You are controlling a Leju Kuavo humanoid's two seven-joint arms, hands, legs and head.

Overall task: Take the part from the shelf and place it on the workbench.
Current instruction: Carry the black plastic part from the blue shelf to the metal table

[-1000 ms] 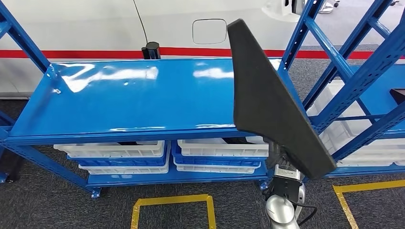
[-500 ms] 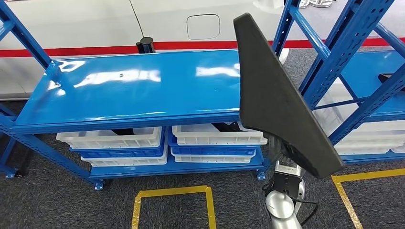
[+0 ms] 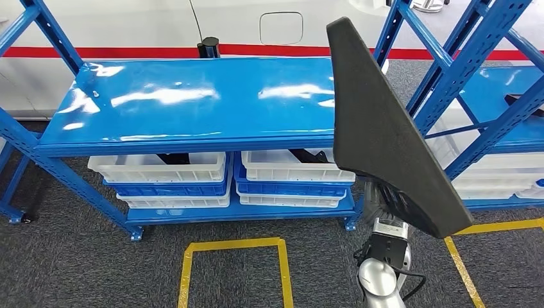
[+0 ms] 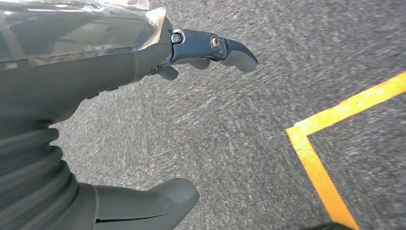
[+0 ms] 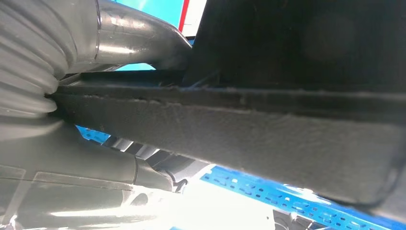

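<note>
A large dark grey wedge-shaped foam part (image 3: 385,135) stands upright at the right of the head view, its tip toward the far side. My right hand (image 3: 383,204) grips it from below, fingers wrapped around its lower edge. In the right wrist view the part's thick edge (image 5: 287,143) runs across the picture, with the thumb (image 5: 139,43) pressed against it. The blue workbench top (image 3: 192,102) lies bare just left of the part. My left hand (image 4: 86,72) hangs over the carpet with its fingers (image 4: 210,45) and thumb (image 4: 158,201) apart, holding nothing.
White bins (image 3: 160,168) sit on the bench's lower level, on blue trays. A blue rack (image 3: 462,70) stands at the right, close behind the part. Yellow floor markings (image 3: 234,247) lie on the grey carpet in front. A white car body with a red stripe is behind.
The whole view has shifted, so the camera moved; the bench now sits a little higher in the picture. The part stays upright in my right hand.
</note>
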